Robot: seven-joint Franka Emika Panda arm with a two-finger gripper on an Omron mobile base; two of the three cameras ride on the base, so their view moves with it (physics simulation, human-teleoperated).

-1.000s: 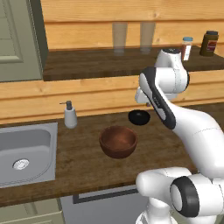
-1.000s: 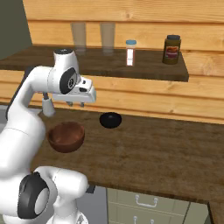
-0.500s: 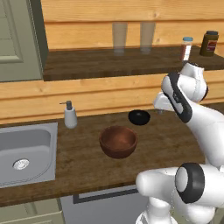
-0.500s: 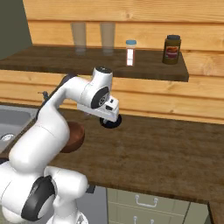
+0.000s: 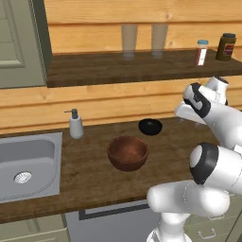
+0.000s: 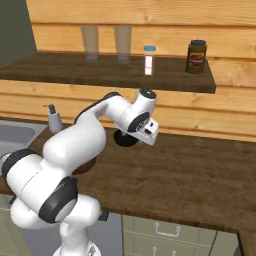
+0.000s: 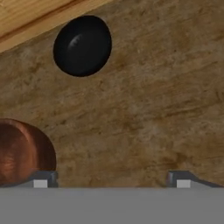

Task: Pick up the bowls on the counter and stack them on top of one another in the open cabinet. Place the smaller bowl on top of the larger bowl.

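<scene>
The larger bowl (image 5: pixel 127 152), reddish-brown, stands on the counter (image 5: pixel 94 177) in front of the smaller black bowl (image 5: pixel 150 126), which sits near the back wall. My gripper (image 5: pixel 182 119) hovers above the counter just right of the black bowl, pointing down. In the hand view the black bowl (image 7: pixel 82 46) lies at the upper left and the brown bowl (image 7: pixel 22 151) at the lower left; the gripper (image 7: pixel 111 180) is open over bare wood with nothing between its fingertips (image 7: pixel 41 179). From the right, the arm hides most of the brown bowl. The open cabinet (image 5: pixel 118 68) is above.
Two drinking glasses (image 5: pixel 129 40), a shaker (image 5: pixel 201 52) and a dark jar (image 5: pixel 226 46) stand on the cabinet shelf. A soap dispenser (image 5: pixel 74 124) and the steel sink (image 5: pixel 26 160) are at the left. A grey-green door (image 5: pixel 14 42) hangs at the upper left.
The arm has swung from over the bowls to the right, past the black bowl. Both bowls stay where they were.
</scene>
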